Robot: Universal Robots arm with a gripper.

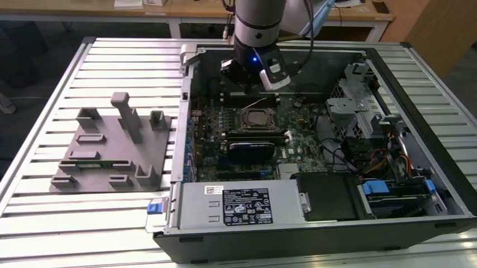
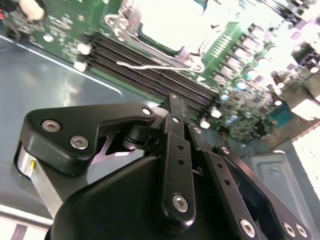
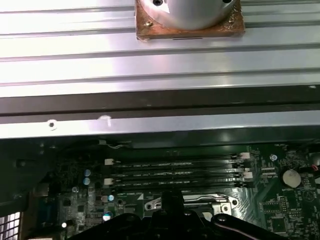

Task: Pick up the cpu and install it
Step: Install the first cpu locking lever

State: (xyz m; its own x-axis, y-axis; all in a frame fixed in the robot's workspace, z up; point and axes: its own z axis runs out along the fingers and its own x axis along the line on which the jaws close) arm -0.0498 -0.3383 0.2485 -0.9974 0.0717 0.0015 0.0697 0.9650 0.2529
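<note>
The cpu (image 1: 258,118) lies flat as a silvery square inside the black socket frame in the middle of the motherboard. In the second wrist view the cpu (image 2: 167,17) glares bright white beyond the fingertips. My gripper (image 1: 252,91) hangs over the memory slots, just behind the socket and apart from the chip. Its black fingers (image 2: 172,117) are pressed together, and the gripper (image 2: 172,100) is shut with nothing seen between them. The socket's thin wire lever (image 2: 150,65) lies beside the frame.
The open computer case (image 1: 417,72) lies on a slatted metal table (image 1: 44,223). A grey fixture plate (image 1: 111,148) with upright blocks stands at the exterior view's left. Memory slots (image 3: 175,172), a power supply (image 1: 238,204) and drive cables (image 1: 372,156) surround the socket.
</note>
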